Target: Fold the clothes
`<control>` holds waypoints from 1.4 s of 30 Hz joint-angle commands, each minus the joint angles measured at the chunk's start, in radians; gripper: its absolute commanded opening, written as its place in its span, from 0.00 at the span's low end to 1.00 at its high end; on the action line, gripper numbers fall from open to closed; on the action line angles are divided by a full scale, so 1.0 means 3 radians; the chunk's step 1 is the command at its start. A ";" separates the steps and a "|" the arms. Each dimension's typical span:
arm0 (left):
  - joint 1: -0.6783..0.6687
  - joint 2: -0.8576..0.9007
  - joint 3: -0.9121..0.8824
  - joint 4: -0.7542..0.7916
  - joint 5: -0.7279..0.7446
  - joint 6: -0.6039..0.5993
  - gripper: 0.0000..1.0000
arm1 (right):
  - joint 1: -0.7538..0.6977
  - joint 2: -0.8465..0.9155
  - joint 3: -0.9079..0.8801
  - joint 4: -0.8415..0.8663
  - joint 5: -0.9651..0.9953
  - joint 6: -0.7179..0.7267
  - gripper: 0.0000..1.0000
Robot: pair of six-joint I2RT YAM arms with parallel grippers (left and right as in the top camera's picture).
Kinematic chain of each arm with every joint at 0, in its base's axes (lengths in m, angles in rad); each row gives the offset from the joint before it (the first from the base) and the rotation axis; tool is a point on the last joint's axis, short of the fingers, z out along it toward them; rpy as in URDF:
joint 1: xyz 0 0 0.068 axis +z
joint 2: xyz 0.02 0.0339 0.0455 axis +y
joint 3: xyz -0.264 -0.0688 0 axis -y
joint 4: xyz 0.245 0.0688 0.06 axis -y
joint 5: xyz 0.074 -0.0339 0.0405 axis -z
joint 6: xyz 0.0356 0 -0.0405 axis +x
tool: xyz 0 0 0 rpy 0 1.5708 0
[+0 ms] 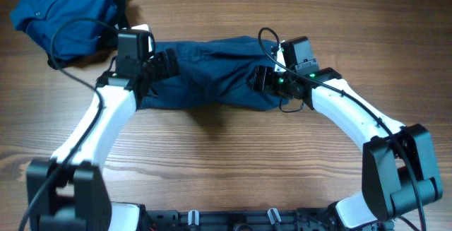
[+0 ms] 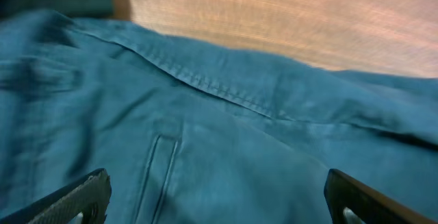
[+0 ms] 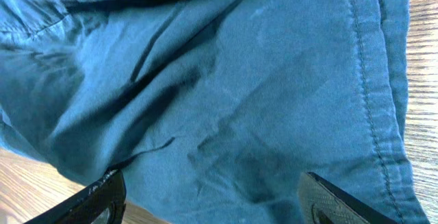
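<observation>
The dark navy shorts-like piece (image 1: 212, 72) lies folded in a long band across the middle of the table. My left gripper (image 1: 161, 65) is open over its left end; the left wrist view shows its fingers wide apart (image 2: 215, 200) above the cloth (image 2: 226, 142) with a seam and pocket line. My right gripper (image 1: 263, 81) is open over the right end; the right wrist view shows its fingers wide apart (image 3: 212, 200) above the cloth (image 3: 260, 94) near its hem. The brighter blue buttoned shirt (image 1: 63, 12) lies bunched at the far left corner.
The wooden table (image 1: 226, 160) runs bare in front of the garment. Black cables loop from both arms, one across the shirt (image 1: 56, 44). The arm bases stand at the near edge (image 1: 226, 220).
</observation>
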 commanded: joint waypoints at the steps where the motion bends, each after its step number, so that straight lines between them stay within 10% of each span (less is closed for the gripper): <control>1: -0.0004 0.0365 0.0003 0.0161 0.0164 -0.0051 1.00 | 0.0005 0.0043 0.0031 0.0120 -0.0083 0.0080 0.77; 5: -0.0003 0.0626 0.0003 0.0259 0.0173 -0.0051 1.00 | 0.0011 0.0097 0.0031 0.0230 -0.0079 0.0145 0.69; 14: 0.0000 0.0828 0.0003 0.0237 -0.0205 -0.0042 1.00 | 0.0020 0.0511 0.0031 0.0395 -0.0015 0.0139 0.17; 26: 0.0080 0.0828 0.0003 -0.0067 -0.0874 -0.0046 0.99 | 0.0017 0.1003 0.0031 0.0247 0.0379 0.0276 0.05; 42: -0.0165 0.0828 0.0003 -0.0575 -0.0347 -0.0267 0.79 | -0.0221 0.0996 0.0032 -0.0711 0.1216 0.0823 0.04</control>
